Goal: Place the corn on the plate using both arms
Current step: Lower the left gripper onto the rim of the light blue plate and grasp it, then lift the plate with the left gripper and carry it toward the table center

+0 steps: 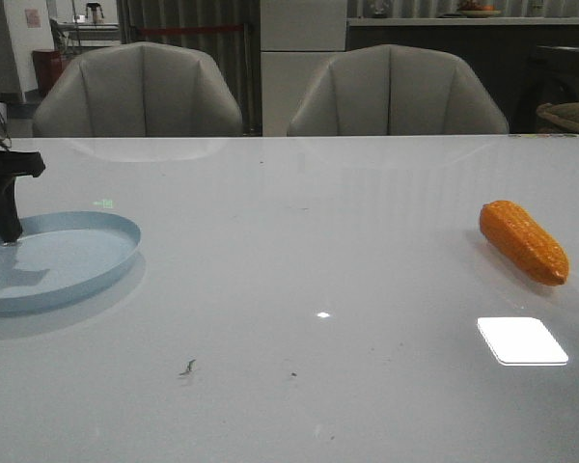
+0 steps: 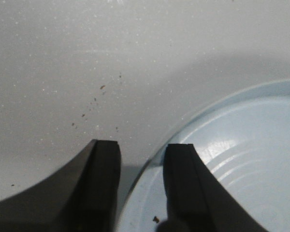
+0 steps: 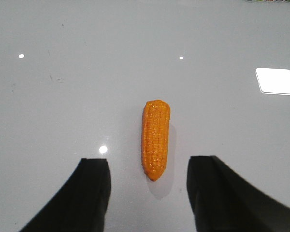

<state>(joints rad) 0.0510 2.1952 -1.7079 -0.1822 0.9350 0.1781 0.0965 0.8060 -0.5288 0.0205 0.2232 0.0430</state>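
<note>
The orange corn (image 1: 523,241) lies on the white table at the right. In the right wrist view the corn (image 3: 155,140) lies lengthwise, its narrow end reaching in between my fingertips. My right gripper (image 3: 149,160) is partly open and empty; it is out of the front view. The pale blue plate (image 1: 77,260) sits at the table's left. My left gripper (image 1: 2,227) is at the plate's far left rim. In the left wrist view it (image 2: 142,159) is open and straddles the plate's rim (image 2: 203,116), one finger (image 2: 183,183) over the plate and the other outside it.
Two grey chairs (image 1: 140,92) (image 1: 396,92) stand behind the table's far edge. A bright square light reflection (image 1: 522,340) lies on the table in front of the corn. Small dark specks (image 1: 187,367) mark the table near the front.
</note>
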